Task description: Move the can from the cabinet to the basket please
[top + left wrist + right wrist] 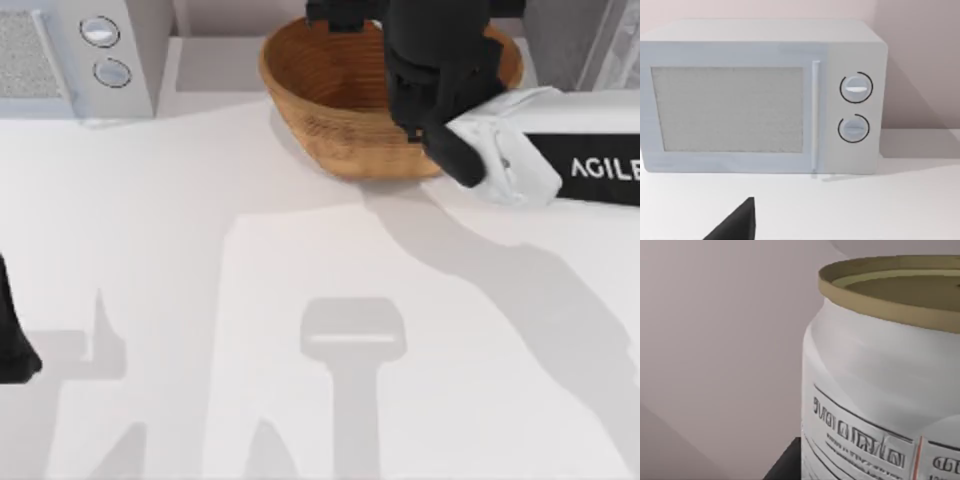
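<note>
The top view looked straight down; the left wrist faced the microwave (760, 97) (shared with overhead), the right hugged the can (880, 390).

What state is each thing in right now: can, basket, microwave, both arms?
can: close against the right wrist camera, upright.
basket: upright on the table, right arm over it.
microwave: door shut.
left arm: parked at the table's left edge.
</note>
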{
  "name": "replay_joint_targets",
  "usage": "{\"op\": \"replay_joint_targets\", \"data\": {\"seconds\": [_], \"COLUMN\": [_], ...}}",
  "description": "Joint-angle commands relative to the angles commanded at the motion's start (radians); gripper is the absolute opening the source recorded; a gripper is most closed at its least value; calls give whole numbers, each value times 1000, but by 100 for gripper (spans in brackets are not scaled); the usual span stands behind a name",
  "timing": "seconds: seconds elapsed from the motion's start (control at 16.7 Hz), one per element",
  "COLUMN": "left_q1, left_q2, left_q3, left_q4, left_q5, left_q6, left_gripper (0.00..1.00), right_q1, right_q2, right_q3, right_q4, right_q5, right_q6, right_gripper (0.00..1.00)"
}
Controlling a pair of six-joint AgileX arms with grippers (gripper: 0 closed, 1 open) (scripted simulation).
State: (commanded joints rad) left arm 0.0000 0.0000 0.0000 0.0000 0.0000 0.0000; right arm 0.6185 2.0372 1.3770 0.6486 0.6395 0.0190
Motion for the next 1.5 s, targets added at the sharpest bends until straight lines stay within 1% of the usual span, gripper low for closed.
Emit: {"op": "replay_joint_targets", "data": {"seconds": [0.3,0.6,0.84,1.5], "left_q1": [0,0,0,0], "left_q2": [0,0,0,0], "left_q3": [0,0,0,0], "left_q4": [0,0,0,0], "left_q5": [0,0,0,0], "left_q6": [0,0,0,0], "left_gripper": [100,100,100,100], "right_q1": [-5,-27,-29,-29], "right_q2": [5,75,81,81], "right_q3": [-5,75,82,82], "right_q4": [-2,0,0,0], "right_q5": [-4,-26,-28,-28], "right_q6": [2,-1,-1,-1], "right_gripper": [0,0,0,83]}}
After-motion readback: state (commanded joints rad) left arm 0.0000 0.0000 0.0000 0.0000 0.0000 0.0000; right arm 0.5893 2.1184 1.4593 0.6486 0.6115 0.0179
